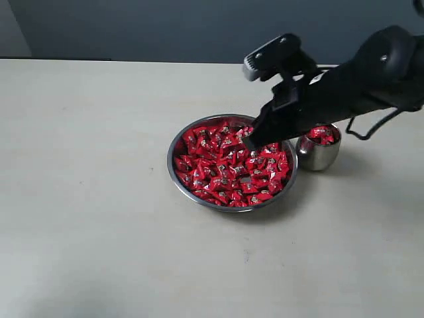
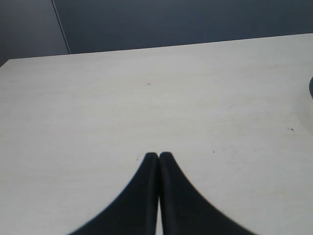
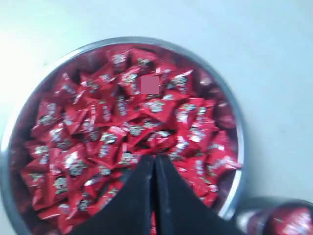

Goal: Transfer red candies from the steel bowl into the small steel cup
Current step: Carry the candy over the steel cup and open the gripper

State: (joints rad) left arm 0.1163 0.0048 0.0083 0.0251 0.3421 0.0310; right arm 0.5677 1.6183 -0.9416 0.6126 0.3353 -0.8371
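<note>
Right gripper (image 3: 155, 159), jaws clenched on a candy's wrapper, is hovering over light, slippery red candies (image 3: 105, 139) mid-frame; pinching 1 wrapper's middle seems best.

Small steel cup (image 3: 252, 215) blurred, edge-cropped; steel bowl (image 1: 169, 162) partly behind right arm (image 1: 344, 86)

Your exterior view is evenly, softly lit — the steel bowl (image 1: 171, 162) throws only a faint shadow toward 4 o'clock. Your right wrist view is blurred throughout, the red candies (image 3: 122, 127) smeared, the table (image 3: 274, 58) washed out pale. Your left wrist view is sharp.
</note>
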